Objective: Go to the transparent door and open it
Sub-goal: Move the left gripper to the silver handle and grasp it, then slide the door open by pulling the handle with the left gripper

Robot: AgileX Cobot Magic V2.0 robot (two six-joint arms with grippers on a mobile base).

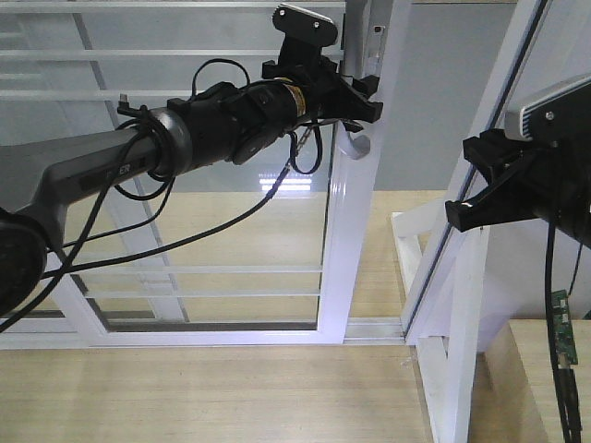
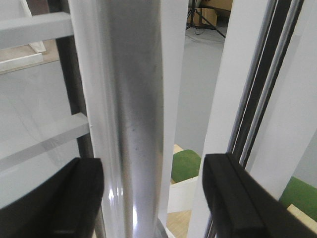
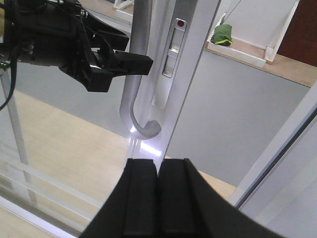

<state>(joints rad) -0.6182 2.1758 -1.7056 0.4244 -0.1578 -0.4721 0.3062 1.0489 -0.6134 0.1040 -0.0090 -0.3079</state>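
The tall transparent door [image 1: 337,258], clear glass in a glossy white frame, is standing ahead-left, with a gap beside its handle edge. Its curved grey metal pull handle [image 2: 131,124] is sitting between the left gripper's [image 1: 365,100] parted black fingers, apparently placed for a sideways pull. The right gripper [image 3: 158,198], fingers pressed together on nothing, is hanging well apart.

A pale wooden floor [image 1: 212,388] runs under a white floor rail [image 1: 374,326], with a plain grey wall [image 1: 434,101] behind it. At the right edge of the front view stands a white-framed glass panel [image 1: 466,323]. A green bundle [image 3: 221,34] lies on a white ledge [image 3: 247,53] near a dark brown door [image 3: 304,29], and a black tripod [image 2: 203,20] shows far off
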